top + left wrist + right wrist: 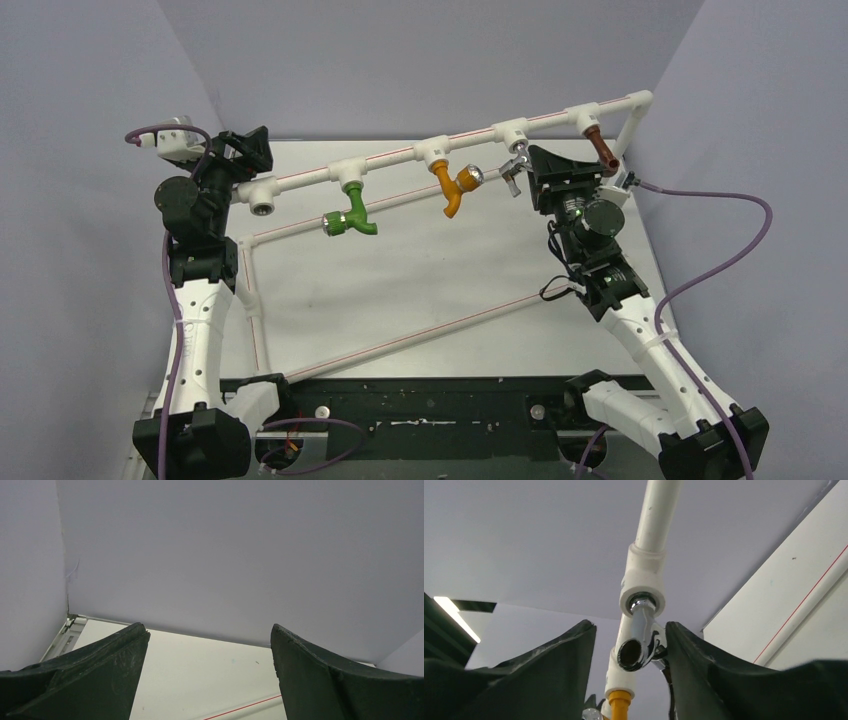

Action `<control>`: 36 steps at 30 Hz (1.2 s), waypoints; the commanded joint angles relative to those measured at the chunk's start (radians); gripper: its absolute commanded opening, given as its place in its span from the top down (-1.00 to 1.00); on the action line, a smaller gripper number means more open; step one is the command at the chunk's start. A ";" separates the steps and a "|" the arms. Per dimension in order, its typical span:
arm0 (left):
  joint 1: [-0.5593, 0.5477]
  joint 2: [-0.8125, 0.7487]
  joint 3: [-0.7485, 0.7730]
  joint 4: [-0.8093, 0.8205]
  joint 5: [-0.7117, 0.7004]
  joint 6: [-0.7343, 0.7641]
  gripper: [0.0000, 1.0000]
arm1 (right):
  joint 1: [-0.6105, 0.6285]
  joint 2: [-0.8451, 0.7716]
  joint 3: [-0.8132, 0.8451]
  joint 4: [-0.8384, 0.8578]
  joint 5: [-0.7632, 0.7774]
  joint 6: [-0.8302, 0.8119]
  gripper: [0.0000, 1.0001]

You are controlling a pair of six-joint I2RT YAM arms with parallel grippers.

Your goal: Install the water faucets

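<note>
Closest to lens: black fingers (549,675) of right gripper (630,626), parted either side of chrome faucet (640,630) — one finger clear of it, the other at its lever, touching or nearly so. Faucet stem seated in a white tee (644,582) on the white pipe rail (653,515), between orange tap (450,187) and brown tap (601,150) along that rail; green tap (350,217) further along, past the orange. Beside the rail's left end, left gripper (207,667) — fingers spread wide, holding nothing.
</note>
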 commanded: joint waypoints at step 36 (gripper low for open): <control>0.012 0.091 -0.099 -0.272 0.027 -0.001 -0.80 | 0.017 0.048 0.243 -0.257 -0.137 -0.912 -0.16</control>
